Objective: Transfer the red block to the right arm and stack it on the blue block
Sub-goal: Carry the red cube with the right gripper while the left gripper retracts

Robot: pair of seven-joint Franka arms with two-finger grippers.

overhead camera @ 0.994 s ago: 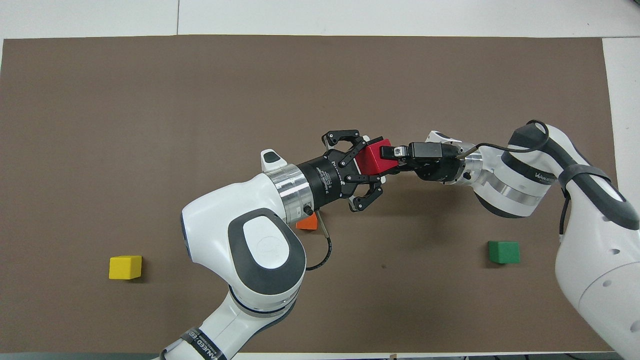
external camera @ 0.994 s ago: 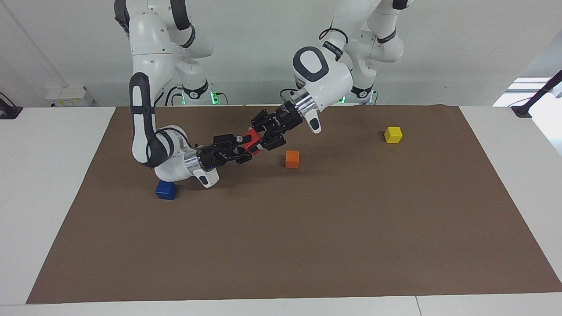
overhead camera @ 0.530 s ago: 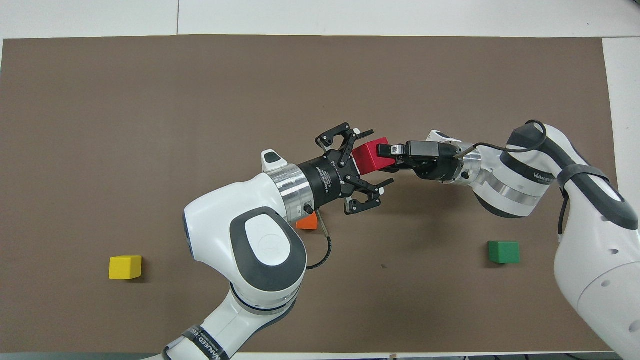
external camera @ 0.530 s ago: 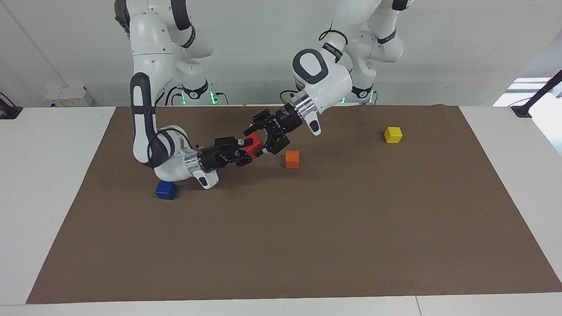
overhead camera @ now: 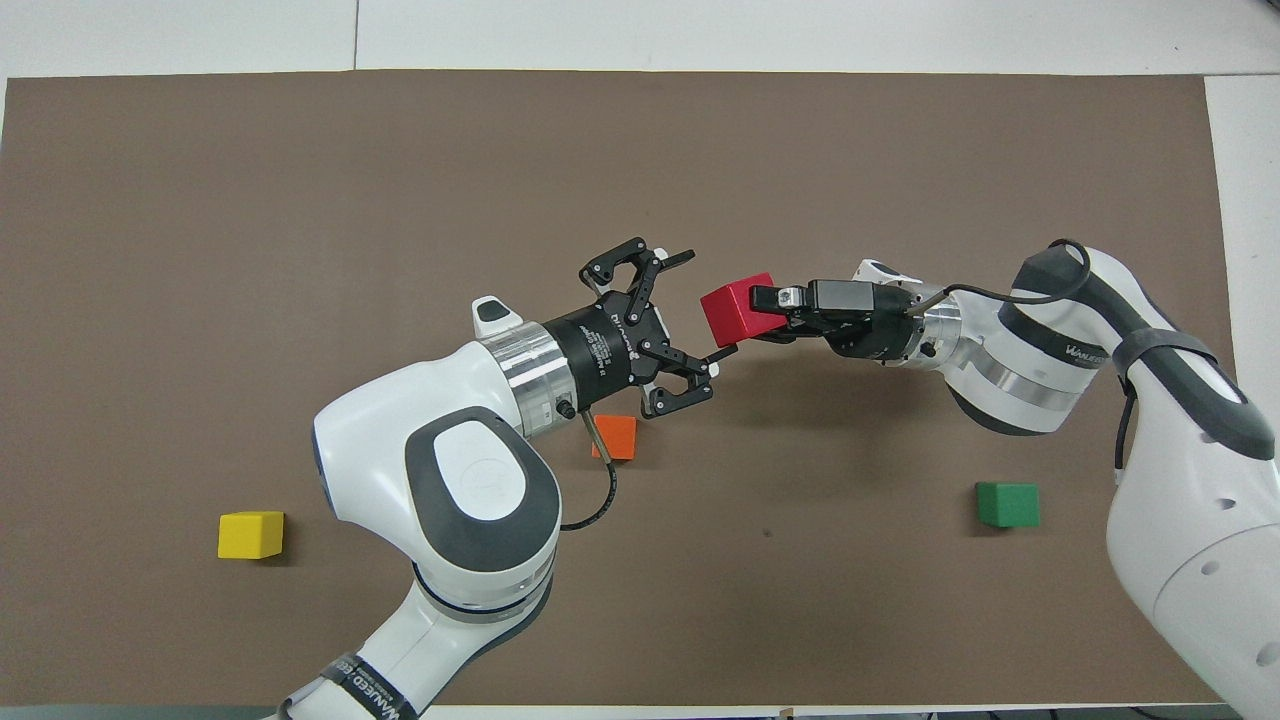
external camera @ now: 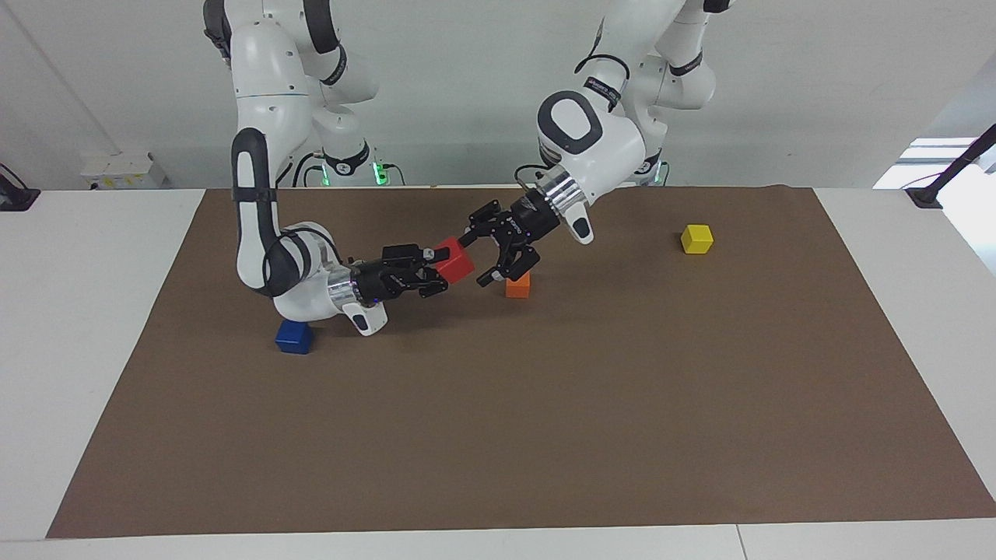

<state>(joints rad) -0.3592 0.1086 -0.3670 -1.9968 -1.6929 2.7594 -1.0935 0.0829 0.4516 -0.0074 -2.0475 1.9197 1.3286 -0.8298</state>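
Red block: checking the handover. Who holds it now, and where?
The right gripper holds the red block by two opposite faces, in the air; the left gripper is open, clear of it.

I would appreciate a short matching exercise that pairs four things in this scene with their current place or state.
Things:
1. red block
2. left gripper
3. blue block
4. orange block

States:
A. open, holding nothing, over the mat
B. on the mat, under the right arm's wrist
C. on the mat, partly covered by the left arm
D. clamped in the right gripper, up in the air

Pairs: 1-D, 2-A, 3-B, 4-C
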